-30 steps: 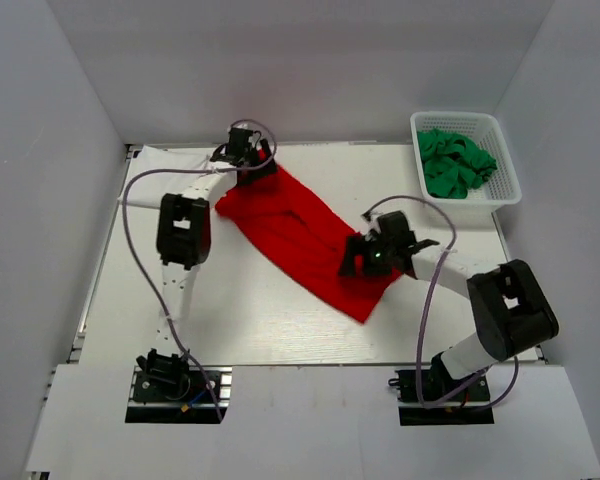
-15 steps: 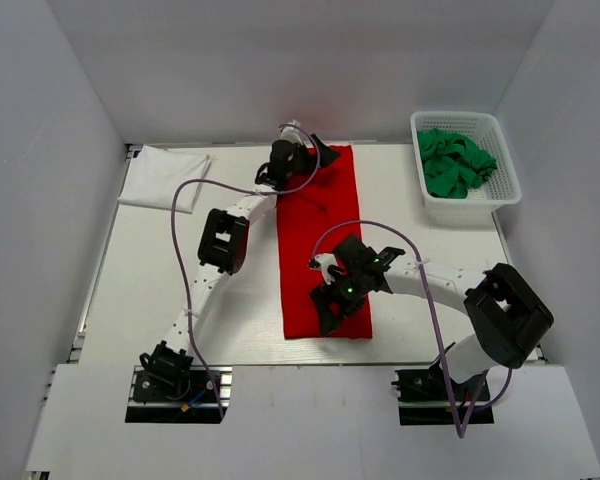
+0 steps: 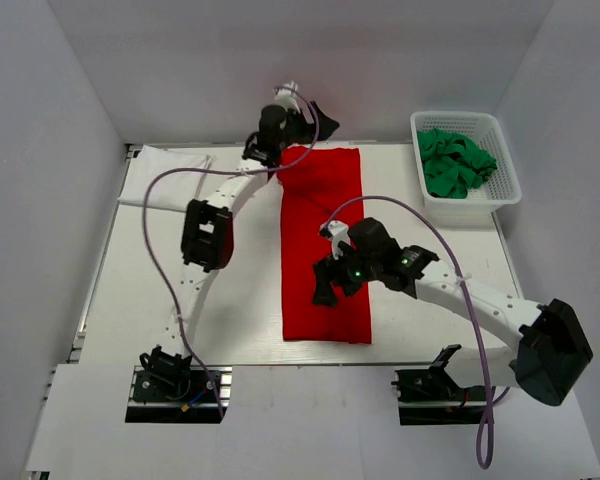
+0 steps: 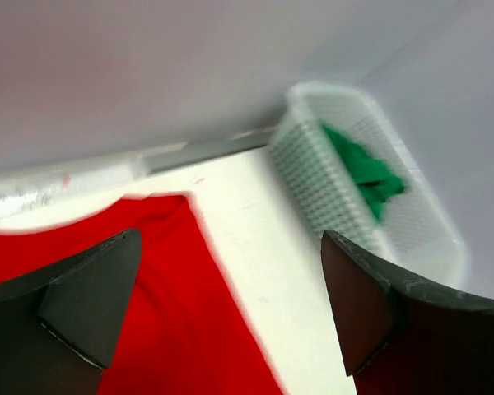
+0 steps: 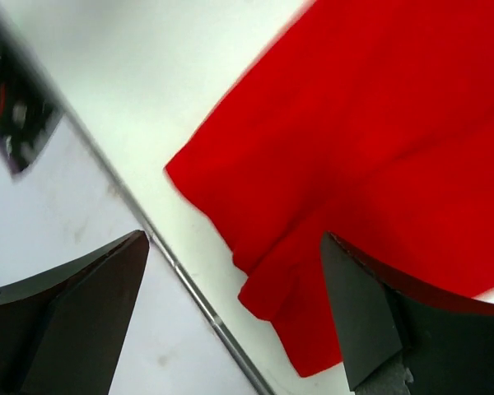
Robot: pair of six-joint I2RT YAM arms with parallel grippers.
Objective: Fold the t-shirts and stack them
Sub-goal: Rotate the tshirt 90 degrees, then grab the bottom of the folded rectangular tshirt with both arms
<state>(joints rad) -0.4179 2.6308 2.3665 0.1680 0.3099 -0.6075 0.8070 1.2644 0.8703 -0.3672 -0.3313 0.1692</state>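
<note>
left gripper (image 3: 318, 116) far out, right gripper (image 3: 327, 287) nearer, both jaws wide apart

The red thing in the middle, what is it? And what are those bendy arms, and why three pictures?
Those are two robot arms. One picture looks down from above; the other two come from a small camera on each wrist. The red thing is a t-shirt, laid out long and flat on the table. A white shirt lies flat at the far left corner, and green shirts sit crumpled in a white basket. The left hand hovers at the shirt's far end, the right hand over its near half. Both hands are open and hold nothing.
</note>
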